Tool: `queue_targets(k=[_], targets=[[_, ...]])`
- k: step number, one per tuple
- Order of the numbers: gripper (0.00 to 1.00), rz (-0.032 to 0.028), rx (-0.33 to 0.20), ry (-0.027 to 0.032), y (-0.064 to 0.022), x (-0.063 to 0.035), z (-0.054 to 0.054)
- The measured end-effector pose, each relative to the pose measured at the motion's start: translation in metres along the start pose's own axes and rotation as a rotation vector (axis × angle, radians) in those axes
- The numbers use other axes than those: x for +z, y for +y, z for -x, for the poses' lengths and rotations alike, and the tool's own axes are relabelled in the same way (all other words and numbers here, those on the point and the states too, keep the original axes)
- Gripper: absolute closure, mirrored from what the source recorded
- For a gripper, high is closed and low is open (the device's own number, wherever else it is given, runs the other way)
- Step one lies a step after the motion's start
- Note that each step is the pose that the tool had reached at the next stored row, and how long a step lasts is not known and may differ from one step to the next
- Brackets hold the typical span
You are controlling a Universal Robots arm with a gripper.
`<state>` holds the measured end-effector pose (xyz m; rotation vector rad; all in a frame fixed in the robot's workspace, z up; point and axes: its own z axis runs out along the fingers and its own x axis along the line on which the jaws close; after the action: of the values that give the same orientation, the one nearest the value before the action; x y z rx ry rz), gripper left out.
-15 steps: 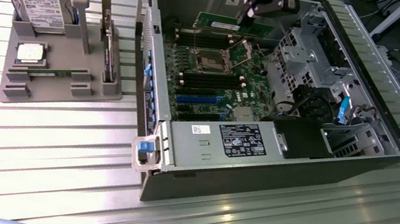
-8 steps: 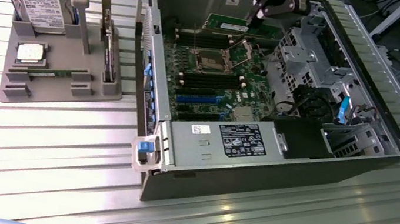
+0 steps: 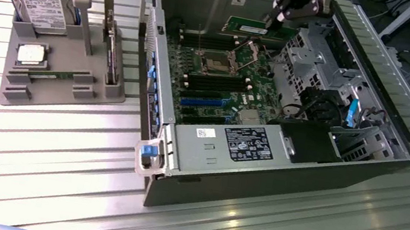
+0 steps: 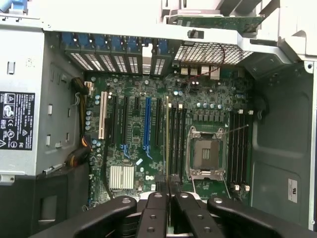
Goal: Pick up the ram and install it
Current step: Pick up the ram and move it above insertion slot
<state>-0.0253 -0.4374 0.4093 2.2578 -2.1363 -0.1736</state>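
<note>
Ram (image 4: 167,141) clamped in the gripper (image 4: 171,194) over the open computer case (image 3: 277,181)
The matte black jaws are almost fully closed, pinching the thin, flat green stick. Seen edge-on, it hangs above the long, narrow black memory slots (image 4: 177,144), beside the square, metal-framed processor socket (image 4: 205,154) on the green motherboard (image 4: 130,148).

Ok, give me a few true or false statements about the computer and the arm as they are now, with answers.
1. The jaws are shut on the ram. True.
2. The case has its side panel on. False: it is open and the motherboard shows.
3. A hard drive stands in the tray to the exterior view's left of the case. True.
4. A cooler covers the socket. False: the socket is bare.
</note>
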Motion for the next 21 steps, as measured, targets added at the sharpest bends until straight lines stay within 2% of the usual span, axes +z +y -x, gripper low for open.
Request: queue_targets(k=[4, 7, 12, 13, 14, 18, 21], targets=[[0.88, 0.0021, -0.001, 0.0000, -0.0069, -0.0005, 0.000], [0.88, 0.0069, -0.002, -0.0001, -0.0214, -0.0018, -0.001], [0.88, 0.0118, -0.002, -0.0004, -0.0353, -0.0029, -0.002], [0.88, 0.0134, -0.003, -0.0005, -0.0397, -0.0033, -0.002], [0.88, 0.0163, -0.004, -0.0005, -0.0478, -0.0040, -0.003], [0.88, 0.0186, -0.004, -0.0006, -0.0550, -0.0045, -0.003], [0.88, 0.0189, -0.004, -0.0006, -0.0560, -0.0046, -0.003]])
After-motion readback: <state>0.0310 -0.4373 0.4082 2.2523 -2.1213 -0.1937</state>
